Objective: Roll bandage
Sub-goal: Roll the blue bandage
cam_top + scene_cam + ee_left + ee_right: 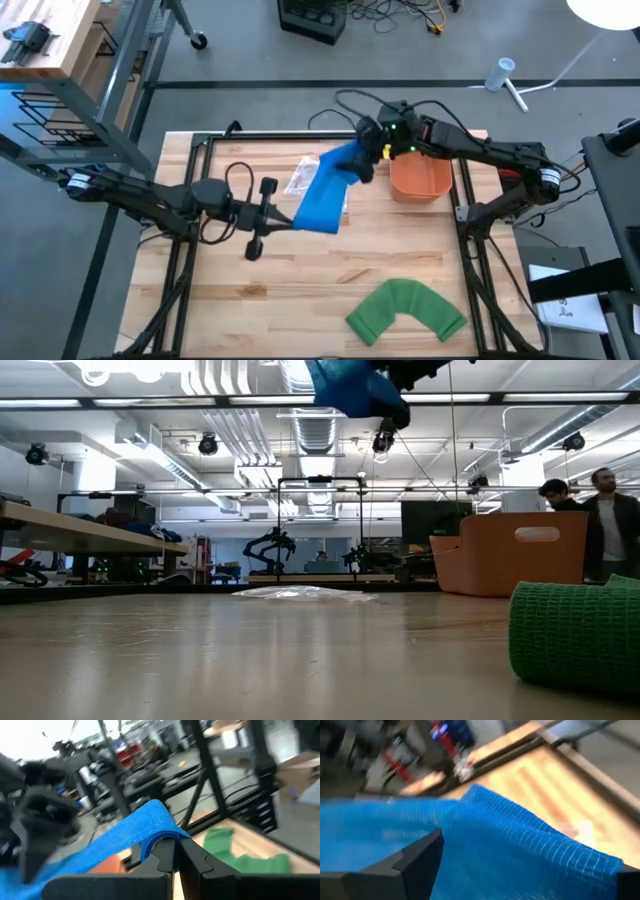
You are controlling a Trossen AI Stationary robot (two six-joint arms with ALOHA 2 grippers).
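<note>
The left arm reaches in from the worktop's left edge toward the centre, and its left claw (283,214) is pinched tight on one end of the blue bandage (327,190); in the left wrist view the two dark fingers (165,857) meet with the blue fabric draped over them. The blue bandage is lifted clear of the worktop (300,300) and hangs as a flat strip slanting from the left claw, near the centre, up toward the far edge, where its other end lies at the right claw (362,160). Beneath the strip, on the worktop's far half, rests a crumpled clear plastic wrapper (303,177), also seen in the low view as a flat transparent patch on the surface. The right arm enters from the right edge and crosses above an orange bin (420,180) standing near the far right corner. The right claw stands wide: in the right wrist view its dark fingers (417,862) are spread far apart with the blue mesh lying across the gap between them, and whether either finger touches the fabric cannot be told. A green bandage (406,311), bent into an arch, lies near the worktop's near right corner, well apart from both claws.
</note>
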